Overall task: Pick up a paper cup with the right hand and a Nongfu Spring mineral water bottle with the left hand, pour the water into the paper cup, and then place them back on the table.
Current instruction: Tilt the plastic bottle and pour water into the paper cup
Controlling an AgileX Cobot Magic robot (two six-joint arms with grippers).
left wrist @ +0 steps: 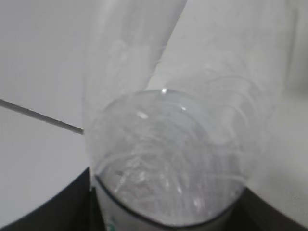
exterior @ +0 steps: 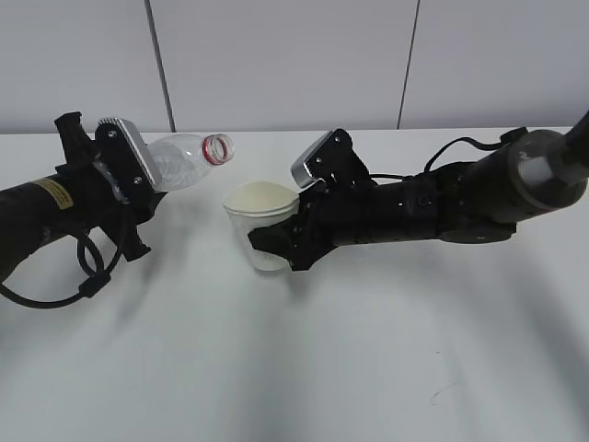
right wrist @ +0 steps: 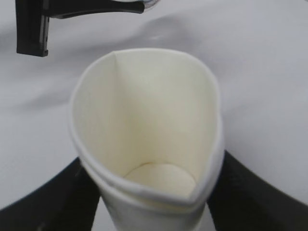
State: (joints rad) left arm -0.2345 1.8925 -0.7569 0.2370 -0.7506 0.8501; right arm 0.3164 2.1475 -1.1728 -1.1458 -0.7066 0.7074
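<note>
1. the table [exterior: 304,368] is a plain white matte top filling the lower part of the exterior view, with a tiny dark scuff near its front right.
2. the right hand [exterior: 276,247] reaches in from the right, a black arm with a silver-grey block near its wrist; its jaws are clenched on the paper cup, one black finger on each side of the cup's lower wall, as the right wrist view shows.
3. the left hand [exterior: 138,207] comes in from the left, a black arm with a yellow sticker and a looped black cable; it is grasping the nongfu spring mineral water bottle by its lower body.
4. the nongfu spring mineral water bottle [exterior: 189,161] is held off the table, tipped nearly level, its open red-ringed mouth pointing right toward the cup and standing a little above and left of the cup's rim, not touching it. in the left wrist view its clear shoulder [left wrist: 163,159] fills the frame.
5. the paper cup [exterior: 262,226] is near the table's middle, squeezed to an oval; its cream inside [right wrist: 144,125] looks dry.
</note>
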